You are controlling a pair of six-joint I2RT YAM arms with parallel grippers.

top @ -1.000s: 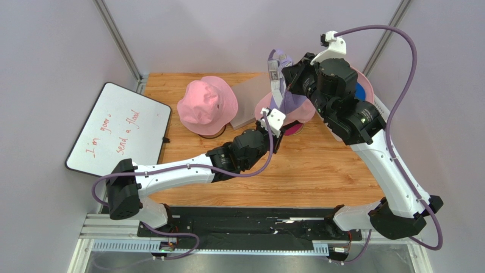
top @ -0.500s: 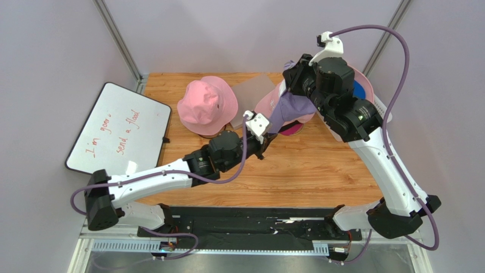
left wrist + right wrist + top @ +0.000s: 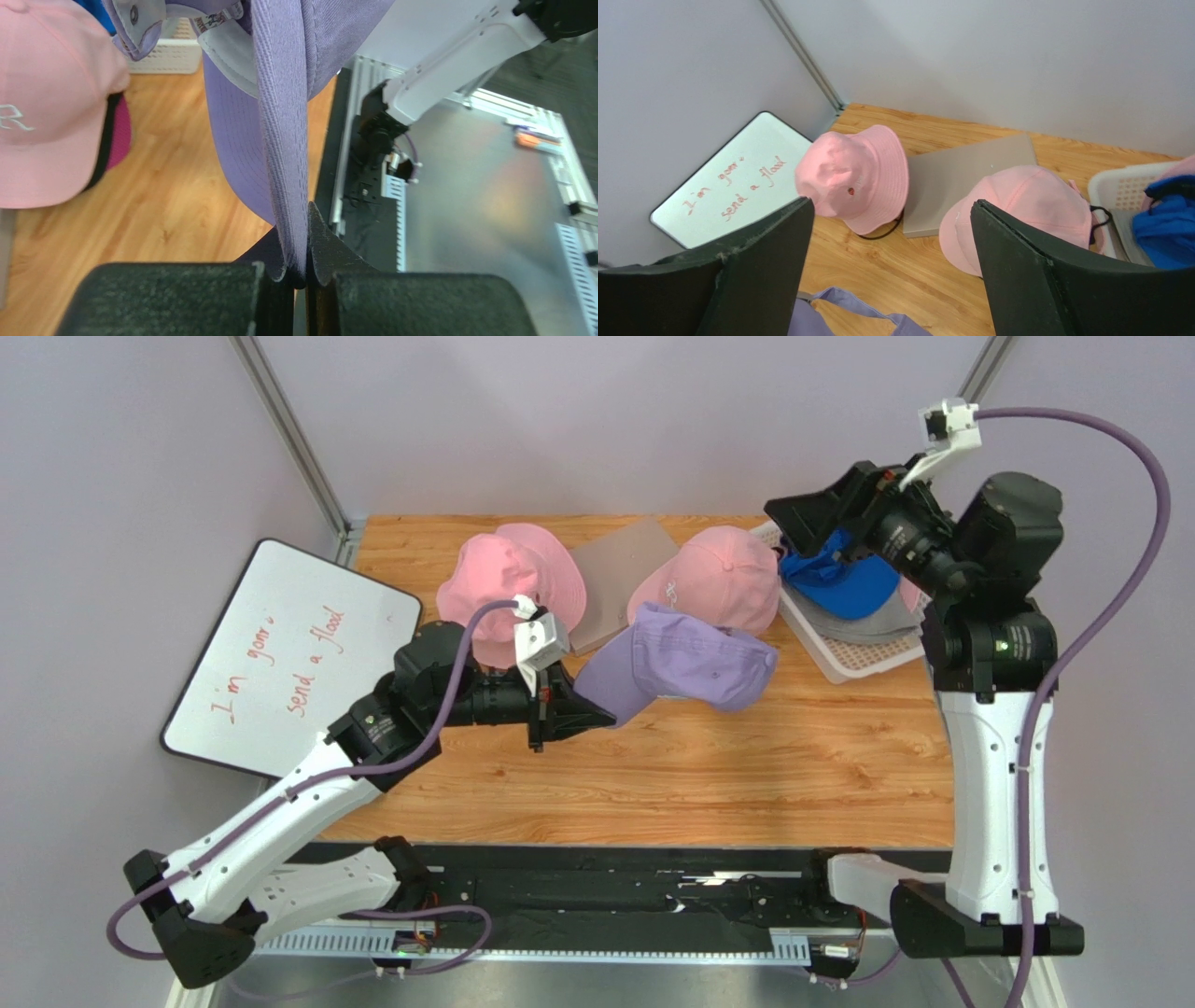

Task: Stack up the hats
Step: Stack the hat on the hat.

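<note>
My left gripper is shut on the edge of the lavender cap, which hangs over the table's middle, just in front of the pink cap. The pink cap sits on a magenta one. A pink bucket hat stands at the back left. A blue cap lies on a grey hat in the basket. My right gripper is open and holds nothing, raised above the basket's left edge.
The white mesh basket stands at the right edge. A flat grey board lies between the two pink hats. A whiteboard with red writing leans off the table's left side.
The right gripper opened, let go of the lavender cap and swung back right over the basket. The left gripper shut on the cap and drew it left and nearer, off the pink cap.
</note>
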